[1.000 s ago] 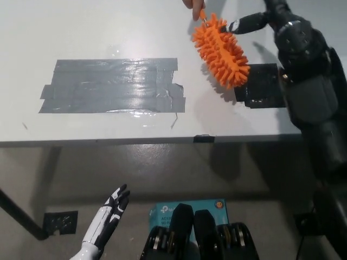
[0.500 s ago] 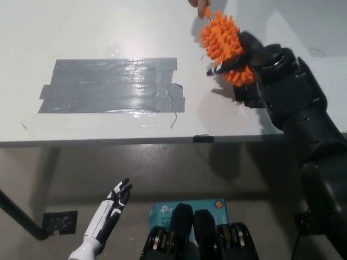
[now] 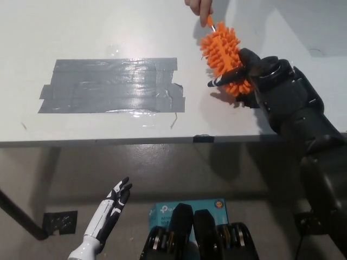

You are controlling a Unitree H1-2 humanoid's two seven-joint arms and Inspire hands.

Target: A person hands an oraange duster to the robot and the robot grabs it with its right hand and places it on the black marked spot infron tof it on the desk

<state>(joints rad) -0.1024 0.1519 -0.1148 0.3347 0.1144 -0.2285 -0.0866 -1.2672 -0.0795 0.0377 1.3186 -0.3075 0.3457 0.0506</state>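
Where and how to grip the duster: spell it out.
Probably the fluffy head of the duster, from the right. The person's hand pinches the thin handle at the top, so only the head is free, and it hangs above the desk right beside the right hand, whose fingers already wrap its lower part. The left hand rests below.

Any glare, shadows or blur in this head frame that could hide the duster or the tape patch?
Head view: overhead light glares off the grey tape patch, washing out its lower edge; the orange duster is sharp and evenly lit, throwing a soft shadow on the white desk; the black right robot hand lacks detail against it; the white left robot hand sits dimmer below the desk.
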